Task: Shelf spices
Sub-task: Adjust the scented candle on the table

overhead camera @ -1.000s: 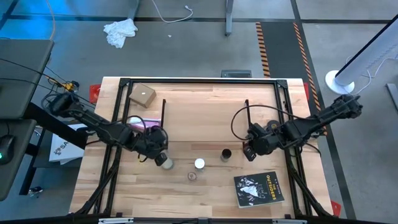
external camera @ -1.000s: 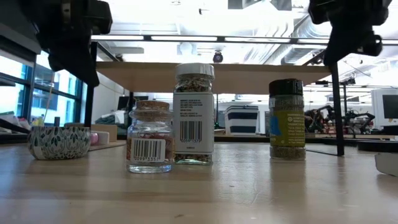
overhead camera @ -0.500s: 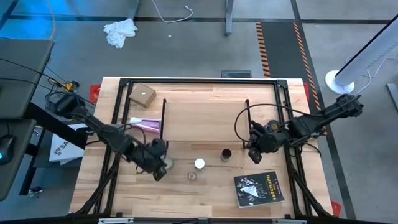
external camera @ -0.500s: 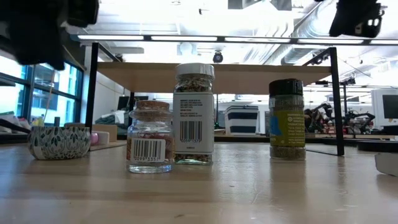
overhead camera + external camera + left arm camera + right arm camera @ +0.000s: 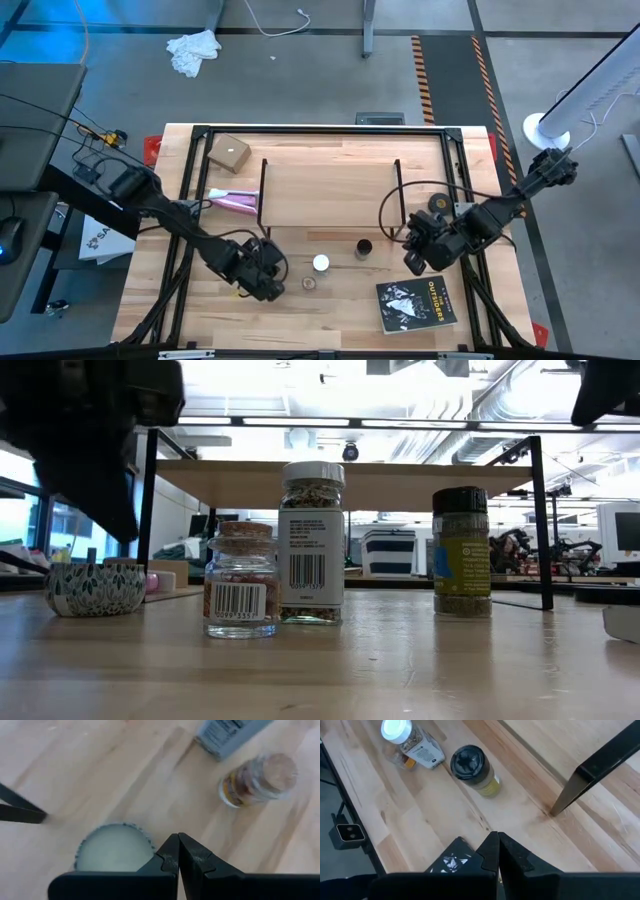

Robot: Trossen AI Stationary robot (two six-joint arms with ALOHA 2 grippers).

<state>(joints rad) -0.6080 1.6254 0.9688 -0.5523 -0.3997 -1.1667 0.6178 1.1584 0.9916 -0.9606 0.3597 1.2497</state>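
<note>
Three spice jars stand upright on the table, on the near side of the shelf [image 5: 330, 190]: a white-capped jar [image 5: 320, 263], a dark-capped jar [image 5: 363, 247] and a small cork-topped glass jar [image 5: 309, 283]. The shelf is a wood top [image 5: 350, 482] on thin black legs. My left gripper [image 5: 268, 288] is shut and hangs above a round patterned tin [image 5: 114, 852], left of the small jar [image 5: 260, 780]. My right gripper [image 5: 412, 264] is shut, above bare table between the dark jar [image 5: 472, 770] and a book.
A dark book [image 5: 417, 302] lies near the table's front right. A cardboard box [image 5: 229, 152] and a pink object [image 5: 235, 201] sit at the far left. A black frame [image 5: 320, 131] runs round the table's edge. The tin [image 5: 95, 588] stands left of the jars.
My left gripper has travelled toward the table's near edge and down, still shut, and now hangs over the tin. My right gripper has drifted toward the near right and risen, almost leaving the top of the low view. The jars have stayed put.
</note>
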